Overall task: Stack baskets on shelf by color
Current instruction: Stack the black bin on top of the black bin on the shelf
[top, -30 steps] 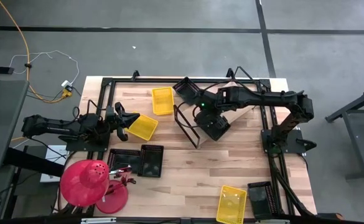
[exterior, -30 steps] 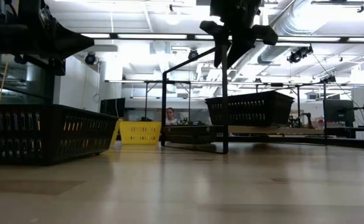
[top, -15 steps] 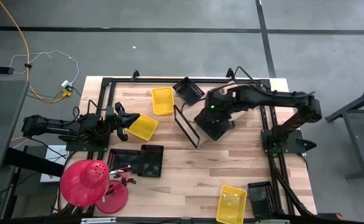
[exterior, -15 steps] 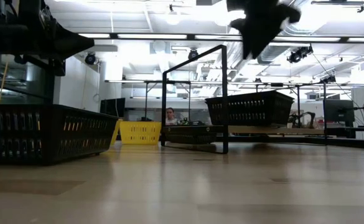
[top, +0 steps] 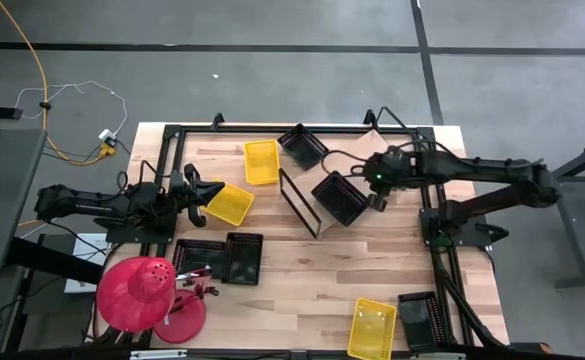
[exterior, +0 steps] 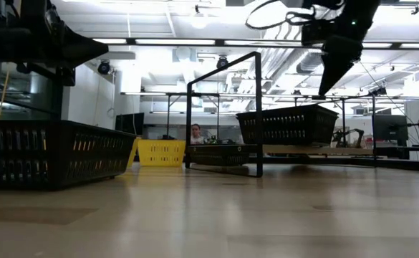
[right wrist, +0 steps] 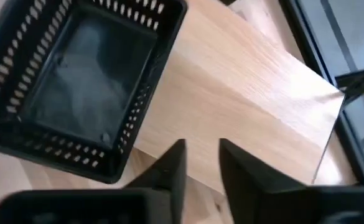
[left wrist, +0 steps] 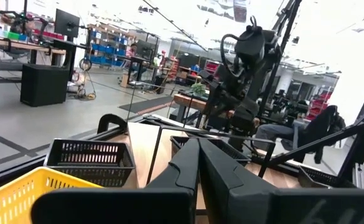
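black basket point(top: 339, 198) empty, on shelf point(right wrist: 244, 99)

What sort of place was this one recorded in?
Most likely an open-plan robotics lab or workshop. Behind the wooden table the low view shows exposed ceiling ducting and other workbenches; the left wrist view shows storage racks with blue bins and a monitor.

Overhead looks down; low level; both show black basket point(top: 339, 199).
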Available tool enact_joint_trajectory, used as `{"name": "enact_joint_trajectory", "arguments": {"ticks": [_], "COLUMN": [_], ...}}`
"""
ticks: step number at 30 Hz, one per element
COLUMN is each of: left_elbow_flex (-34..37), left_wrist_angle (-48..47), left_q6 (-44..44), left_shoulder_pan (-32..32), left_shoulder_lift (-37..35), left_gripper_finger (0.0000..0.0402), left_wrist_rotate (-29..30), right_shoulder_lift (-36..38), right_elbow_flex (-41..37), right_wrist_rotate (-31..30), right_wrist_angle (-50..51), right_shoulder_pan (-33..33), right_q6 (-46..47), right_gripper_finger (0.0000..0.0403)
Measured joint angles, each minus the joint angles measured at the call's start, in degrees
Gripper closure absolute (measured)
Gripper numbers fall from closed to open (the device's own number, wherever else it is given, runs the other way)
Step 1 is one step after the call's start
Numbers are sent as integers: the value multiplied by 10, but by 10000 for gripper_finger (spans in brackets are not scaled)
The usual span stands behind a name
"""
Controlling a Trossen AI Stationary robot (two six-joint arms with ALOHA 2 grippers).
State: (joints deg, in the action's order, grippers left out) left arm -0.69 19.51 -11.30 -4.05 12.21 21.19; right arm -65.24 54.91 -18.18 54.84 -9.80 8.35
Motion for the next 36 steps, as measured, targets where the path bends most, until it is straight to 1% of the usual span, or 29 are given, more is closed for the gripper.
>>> {"name": "enact_joint_trajectory", "arguments": {"ticks": [2, 4, 8, 11, 14, 36], "left_elbow_flex": [0, 0, 0, 0, 0, 0], "left_wrist_angle": [0, 0, 0, 1, 1, 1], "left_q6": [0, -1, -1, -1, -1, -1], "left_shoulder_pan": [0, 0, 0, 0, 0, 0], "left_shoulder_lift": [0, 0, 0, 0, 0, 0], "left_gripper_finger": [401, 401, 401, 401, 401, 401], "left_wrist_rotate": [0, 0, 0, 0, 0, 0], "right_shoulder_lift": [22, 41, 69, 84, 92, 90], "right_elbow_flex": [-16, -30, -41, -41, -41, -41], "right_wrist_rotate": [-4, -7, -24, -27, -27, -24], "right_wrist_angle": [-16, -25, -28, -29, -29, -37], "right_shoulder_pan": [0, 0, 0, 0, 0, 0], "right_q6": [27, 43, 68, 67, 67, 53], "right_gripper_finger": [371, 394, 387, 399, 397, 403]}}
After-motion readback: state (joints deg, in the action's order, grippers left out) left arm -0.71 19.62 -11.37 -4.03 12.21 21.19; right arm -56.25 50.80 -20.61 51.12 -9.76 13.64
